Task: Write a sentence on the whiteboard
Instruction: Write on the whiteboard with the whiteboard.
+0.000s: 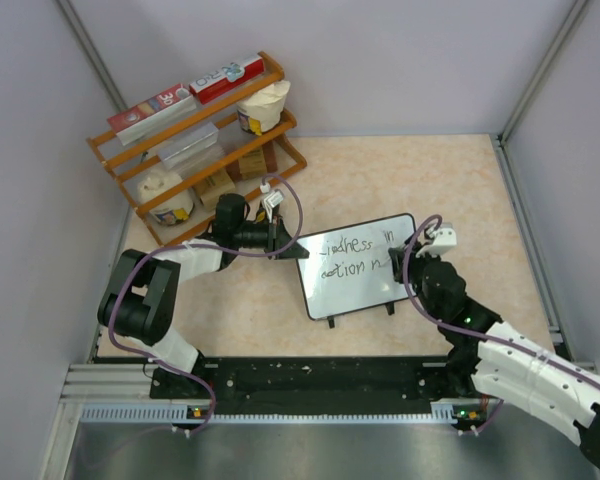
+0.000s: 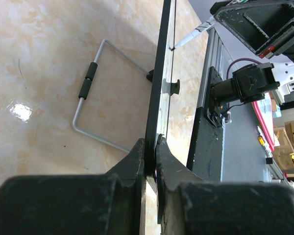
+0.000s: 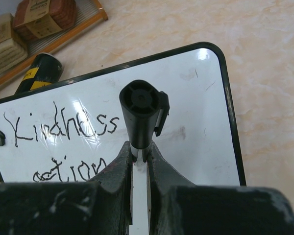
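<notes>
The whiteboard [image 1: 365, 285] stands tilted at mid table on two black feet. The sentence [image 1: 352, 256] reads "Kindness in" over "action" plus a further stroke; the right wrist view shows "Kindness" [image 3: 63, 125] and "action" [image 3: 71, 171]. My left gripper [image 1: 288, 247] is shut on the board's left frame edge [image 2: 159, 73], with the jaws pinching it [image 2: 151, 152]. My right gripper [image 1: 417, 262] is shut on a black-capped marker [image 3: 139, 110] at the board's right part [image 3: 201, 122]. The marker tip [image 2: 188, 39] meets the board face.
A wooden rack [image 1: 195, 140] with boxes, cups and jars stands at the back left. The board's wire stand [image 2: 95, 93] lies behind it on the table. A black rail [image 1: 310, 380] runs along the near edge. Walls close in on three sides.
</notes>
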You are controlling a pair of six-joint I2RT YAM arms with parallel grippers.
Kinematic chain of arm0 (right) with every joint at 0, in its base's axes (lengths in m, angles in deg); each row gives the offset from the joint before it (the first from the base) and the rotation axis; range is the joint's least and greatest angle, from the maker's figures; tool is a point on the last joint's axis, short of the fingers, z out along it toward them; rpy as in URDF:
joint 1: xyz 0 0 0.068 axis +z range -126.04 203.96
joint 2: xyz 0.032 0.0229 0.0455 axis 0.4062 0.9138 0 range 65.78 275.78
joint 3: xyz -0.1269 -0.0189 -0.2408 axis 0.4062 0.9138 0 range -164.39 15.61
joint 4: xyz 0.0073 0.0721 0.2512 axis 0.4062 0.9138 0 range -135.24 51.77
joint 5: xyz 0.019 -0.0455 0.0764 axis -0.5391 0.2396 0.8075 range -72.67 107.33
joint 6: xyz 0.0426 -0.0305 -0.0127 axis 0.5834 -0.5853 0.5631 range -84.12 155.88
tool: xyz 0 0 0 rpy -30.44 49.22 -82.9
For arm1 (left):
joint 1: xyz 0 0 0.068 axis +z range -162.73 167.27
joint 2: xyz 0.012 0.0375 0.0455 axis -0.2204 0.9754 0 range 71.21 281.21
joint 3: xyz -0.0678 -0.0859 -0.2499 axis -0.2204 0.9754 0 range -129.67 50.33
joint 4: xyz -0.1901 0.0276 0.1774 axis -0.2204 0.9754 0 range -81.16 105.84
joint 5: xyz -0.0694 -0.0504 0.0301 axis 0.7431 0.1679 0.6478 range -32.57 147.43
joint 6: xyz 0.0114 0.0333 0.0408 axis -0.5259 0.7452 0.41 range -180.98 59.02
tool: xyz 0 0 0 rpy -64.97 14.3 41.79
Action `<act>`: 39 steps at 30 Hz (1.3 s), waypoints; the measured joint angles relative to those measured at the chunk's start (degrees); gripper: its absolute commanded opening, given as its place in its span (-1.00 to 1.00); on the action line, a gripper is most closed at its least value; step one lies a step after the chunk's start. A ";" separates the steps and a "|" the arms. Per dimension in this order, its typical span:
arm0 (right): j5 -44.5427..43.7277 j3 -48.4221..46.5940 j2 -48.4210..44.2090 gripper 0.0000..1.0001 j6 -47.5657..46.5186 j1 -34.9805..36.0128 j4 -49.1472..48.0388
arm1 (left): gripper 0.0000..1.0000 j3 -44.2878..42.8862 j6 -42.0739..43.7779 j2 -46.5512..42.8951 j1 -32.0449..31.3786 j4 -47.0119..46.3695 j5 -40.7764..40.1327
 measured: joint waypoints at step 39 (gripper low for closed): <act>-1.05 -0.17 0.63 -1.00 0.17 -1.84 -2.38 | -1.00 0.00 0.02 0.00 0.00 0.02 0.02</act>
